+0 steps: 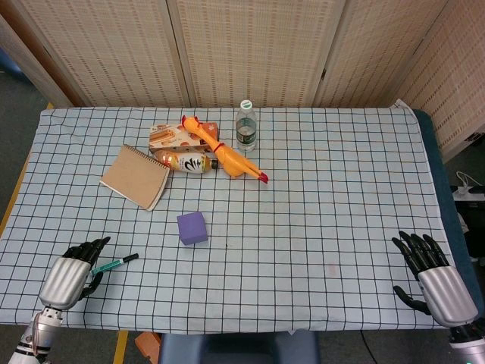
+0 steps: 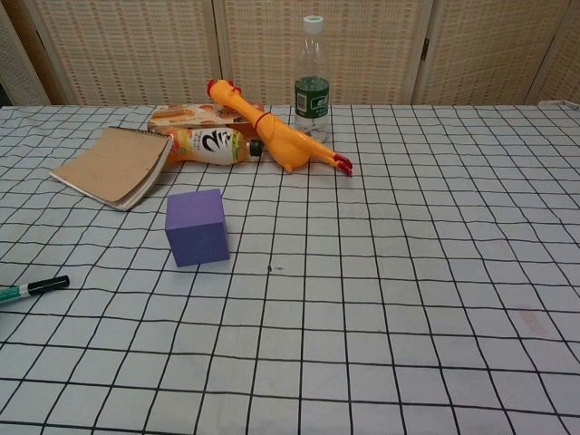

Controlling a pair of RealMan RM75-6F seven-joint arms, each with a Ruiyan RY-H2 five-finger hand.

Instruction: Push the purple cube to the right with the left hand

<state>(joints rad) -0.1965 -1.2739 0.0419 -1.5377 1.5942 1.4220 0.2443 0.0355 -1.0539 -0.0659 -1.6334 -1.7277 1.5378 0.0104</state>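
- The left hand (image 1: 72,273) hovered above the near left corner of the desk (image 1: 341,227), palm down, its dark fingers (image 1: 89,248) held apart and gripping nothing; only the head view showed it.
- A green marker with a black cap (image 1: 115,264) lay just below that hand, its near end by the fingers, though whether they touched could not be told.
- The right hand (image 1: 433,279) hovered above the near right corner, fingers likewise fanned out and holding nothing, well apart from every object.
- The purple cube (image 1: 192,227) sat upright on the checked cloth (image 1: 318,174), left of the desk's middle, beyond the marker and to its right, apart from the left hand and touching nothing around it.
- Farther back and to the left, a brown spiral notebook (image 1: 136,176) lay flat at an angle.
- Beyond the cube, an orange juice bottle (image 2: 208,145) lay on its side, its cap end beside a yellow rubber chicken (image 2: 276,131) stretched diagonally.
- An orange carton (image 1: 170,135) lay behind the bottle, the chicken's head resting over it.
- Farthest, a clear water bottle (image 2: 312,86) with a green label stood upright, just behind the chicken.
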